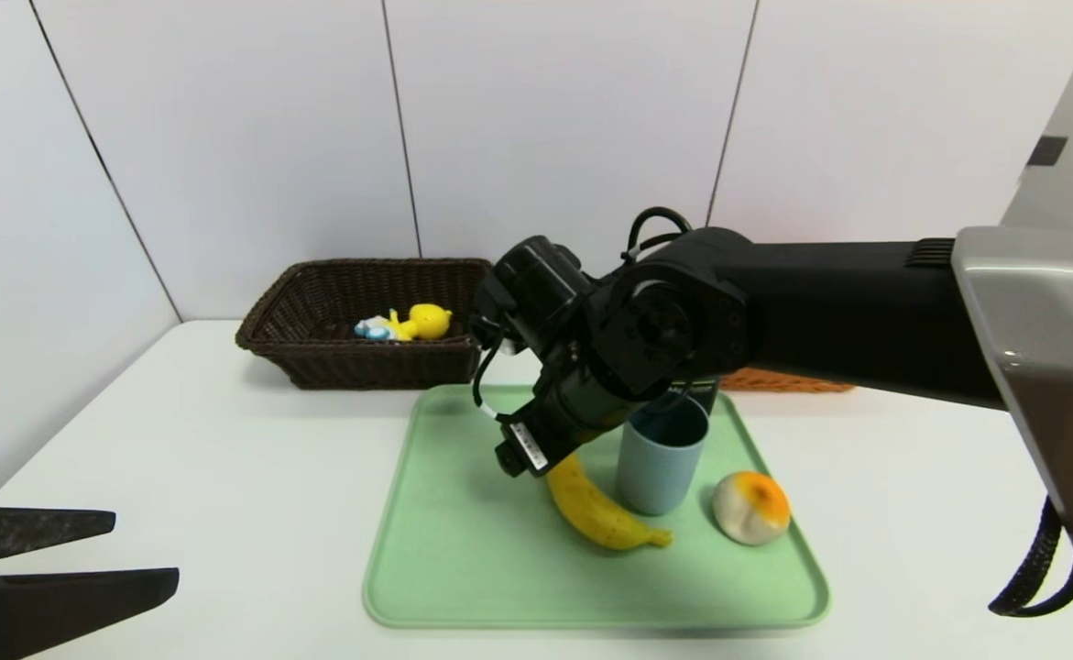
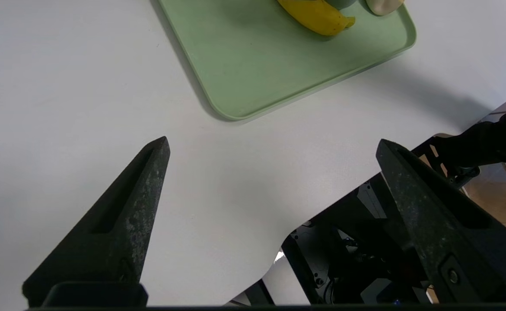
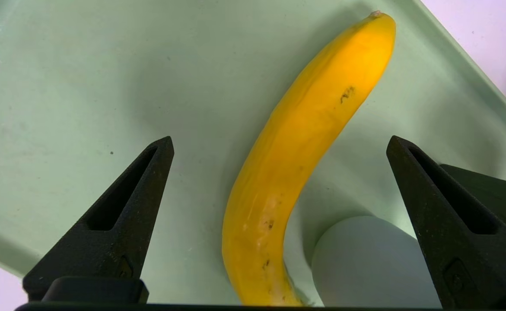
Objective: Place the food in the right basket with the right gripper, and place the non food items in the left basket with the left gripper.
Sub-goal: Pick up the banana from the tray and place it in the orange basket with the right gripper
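Head view
Banana (image 1: 602,513): lies flat on the green tray (image 1: 463,550), near its middle, running from under the right gripper toward the tray's front right; touching or just beside the cup (image 1: 660,454).
Round fruit (image 1: 751,506): on the tray near its right edge, apart from the cup.
Toy (image 1: 408,324): already in the left basket (image 1: 316,312) at the desk's back left.
Right basket (image 1: 779,381): only an orange strip shows behind the right arm, at the tray's back right corner.
Right gripper (image 1: 536,454): over the banana's far end; its fingers are hidden by the wrist here.
Left gripper (image 1: 60,550): parked over the desk's front left, fingers spread, empty.

Left wrist view
Left gripper (image 2: 272,147): fingers wide apart over bare desk (image 2: 62,86), well short of the tray's (image 2: 278,65) front corner; the banana's tip (image 2: 322,17) shows far off.

Right wrist view
Right gripper (image 3: 278,144): fingers spread wide, one on each side of the banana (image 3: 296,164), not touching it; nothing held.
Cup (image 3: 365,259): close against the banana's near end, beside one finger.

Handling
Weight: probably light.
Surface: smooth, likely a bit slippery; curved, so it may roll or swing in a pinch.
Firmness: cannot tell real from toy; a gentle squeeze is safer.
Where to grip: across the thick middle, for balance.
Risk: the finger nearest the cup may knock it while closing or lifting.
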Tool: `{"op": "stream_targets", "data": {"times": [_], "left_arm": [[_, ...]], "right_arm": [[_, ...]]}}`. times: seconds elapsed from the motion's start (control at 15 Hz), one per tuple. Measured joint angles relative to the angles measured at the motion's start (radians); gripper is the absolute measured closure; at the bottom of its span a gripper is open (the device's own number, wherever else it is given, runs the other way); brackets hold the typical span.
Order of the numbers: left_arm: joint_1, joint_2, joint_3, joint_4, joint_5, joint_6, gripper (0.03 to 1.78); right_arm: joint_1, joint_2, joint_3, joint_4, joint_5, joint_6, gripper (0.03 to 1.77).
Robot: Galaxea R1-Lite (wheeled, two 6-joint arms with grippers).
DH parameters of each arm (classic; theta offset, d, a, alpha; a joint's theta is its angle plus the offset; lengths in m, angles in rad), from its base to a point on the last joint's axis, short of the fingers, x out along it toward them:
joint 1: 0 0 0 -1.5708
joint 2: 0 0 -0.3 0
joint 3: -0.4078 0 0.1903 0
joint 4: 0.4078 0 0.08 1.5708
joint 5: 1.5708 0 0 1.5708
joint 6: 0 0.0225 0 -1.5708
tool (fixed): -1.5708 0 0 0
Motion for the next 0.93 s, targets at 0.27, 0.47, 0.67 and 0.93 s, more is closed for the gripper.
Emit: {"op": "stream_targets", "data": {"times": [0.27,0.47,0.67,0.93], "left_arm": [[0.0,0.0,0.007,-0.004,0.0,0.0,0.12],[0.0,-0.004,0.008,-0.004,0.0,0.0,0.12],[0.0,-0.006,0.009,-0.004,0.0,0.0,0.12],[0.0,-0.012,0.014,-0.004,0.0,0.0,0.12]], "right_arm": [[0.003,-0.025,0.0,0.021,0.001,0.0,0.1],[0.013,-0.053,0.0,0.022,0.001,0.002,0.1],[0.031,-0.083,0.001,0.026,0.001,0.011,0.1],[0.08,-0.151,0.008,0.104,0.001,0.031,0.1]]}}
